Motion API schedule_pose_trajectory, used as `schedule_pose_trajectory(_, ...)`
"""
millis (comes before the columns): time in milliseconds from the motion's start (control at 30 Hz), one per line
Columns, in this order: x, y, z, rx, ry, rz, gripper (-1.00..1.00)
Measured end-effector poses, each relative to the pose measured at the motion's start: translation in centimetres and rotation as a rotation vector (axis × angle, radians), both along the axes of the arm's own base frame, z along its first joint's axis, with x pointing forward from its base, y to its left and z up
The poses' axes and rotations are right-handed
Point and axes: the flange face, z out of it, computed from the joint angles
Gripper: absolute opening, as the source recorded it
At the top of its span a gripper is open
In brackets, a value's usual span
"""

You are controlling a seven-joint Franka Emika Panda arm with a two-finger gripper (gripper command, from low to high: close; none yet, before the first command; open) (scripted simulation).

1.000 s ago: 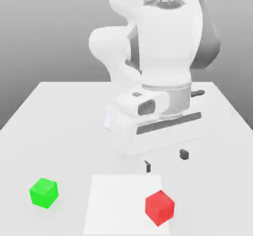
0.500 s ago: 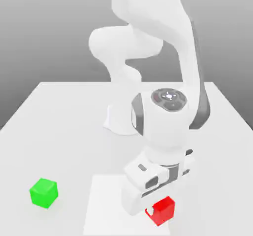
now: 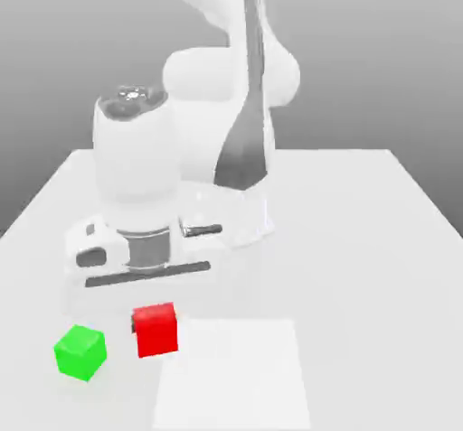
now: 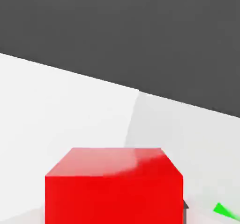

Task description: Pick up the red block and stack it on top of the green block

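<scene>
The red block (image 3: 155, 330) is a small plain cube hanging under the white hand, with my gripper (image 3: 155, 327) shut on its sides. One dark fingertip (image 3: 134, 324) peeks out beside it. The green block (image 3: 80, 351) rests on the table just off to the exterior view's left of the red block, apart from it and slightly lower in the picture. In the hand view the red block (image 4: 114, 185) looms close, and a sliver of the green block (image 4: 227, 210) shows at the picture's edge.
A lighter white rectangle (image 3: 233, 373) is marked on the table (image 3: 380, 230) to the exterior view's right of the red block. The arm's white base (image 3: 240, 208) stands behind the hand. The table's left edge runs well away from the green block.
My gripper came down and shut on the red block on the white rectangle, then swung with it to the exterior view's left, ending beside the green block. The green block has not moved.
</scene>
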Motion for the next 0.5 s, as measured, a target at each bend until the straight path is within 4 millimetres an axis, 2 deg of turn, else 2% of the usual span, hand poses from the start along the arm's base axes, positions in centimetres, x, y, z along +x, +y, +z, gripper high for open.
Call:
schedule_pose_trajectory(33,-1.1,-1.9,0.1,0.002,-0.001,-0.040,-1.00)
schedule_pose_trajectory(100,-1.2,-2.3,-1.3,0.005,-0.002,-0.043,-1.00)
schedule_pose_trajectory(200,-1.3,-2.3,-4.6,0.005,-0.002,-0.043,-1.00)
schedule_pose_trajectory(233,-1.3,-2.3,-5.5,0.005,-0.001,-0.044,1.00)
schedule_pose_trajectory(433,-1.4,-2.3,-6.0,0.004,-0.001,-0.044,1.00)
schedule_pose_trajectory(500,-1.3,-2.3,-4.8,0.004,-0.003,-0.043,1.00)
